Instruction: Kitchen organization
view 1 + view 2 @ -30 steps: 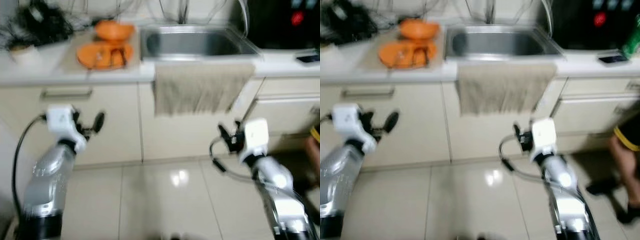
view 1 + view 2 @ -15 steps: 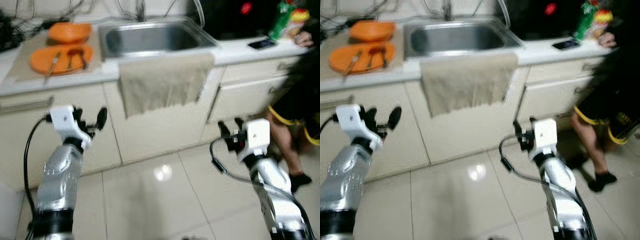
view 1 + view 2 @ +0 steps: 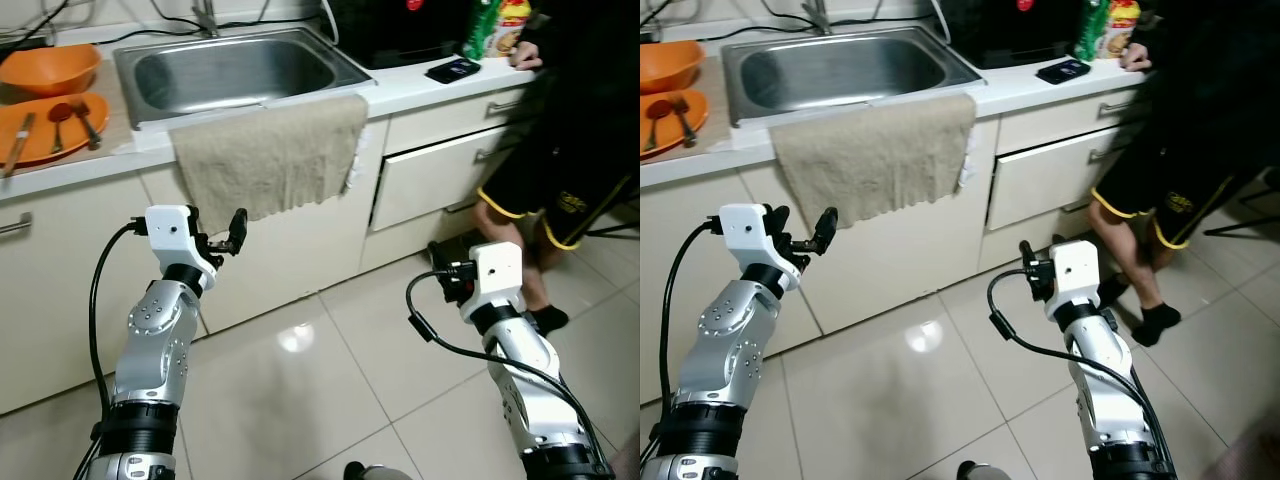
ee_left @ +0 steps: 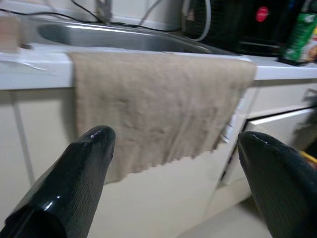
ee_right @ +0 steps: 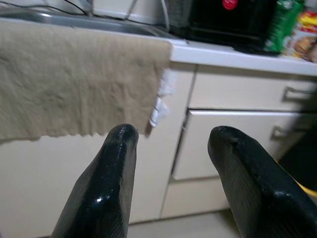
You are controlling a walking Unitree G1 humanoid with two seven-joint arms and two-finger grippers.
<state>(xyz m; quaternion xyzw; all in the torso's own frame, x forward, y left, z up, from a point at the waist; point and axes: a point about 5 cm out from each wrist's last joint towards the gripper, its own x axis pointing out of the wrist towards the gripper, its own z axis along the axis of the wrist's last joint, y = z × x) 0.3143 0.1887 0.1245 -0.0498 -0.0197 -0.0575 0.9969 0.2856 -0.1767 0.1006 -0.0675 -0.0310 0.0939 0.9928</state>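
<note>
A beige towel (image 3: 265,150) hangs over the counter edge in front of the steel sink (image 3: 225,70). Left of the sink sit an orange plate (image 3: 45,115) with utensils on it and an orange bowl (image 3: 45,68). My left gripper (image 3: 222,235) is open and empty, held in the air before the cabinet just below the towel. In the left wrist view the towel (image 4: 158,104) lies straight beyond its fingers (image 4: 94,148). My right gripper (image 3: 445,268) is also open and empty, held high in the air near the drawers, well short of the cabinet.
A person (image 3: 570,130) in dark clothes stands at the right, a hand on the counter. A phone (image 3: 452,69), a green bottle (image 3: 481,28) and a black appliance (image 3: 1010,25) sit right of the sink. White drawers (image 3: 440,175) and glossy floor tiles (image 3: 330,380) lie ahead.
The whole picture has shifted: the camera has swung right, so the sink and plate sit further left and more of the person has come into view. Both arms have swung right too, at the same height.
</note>
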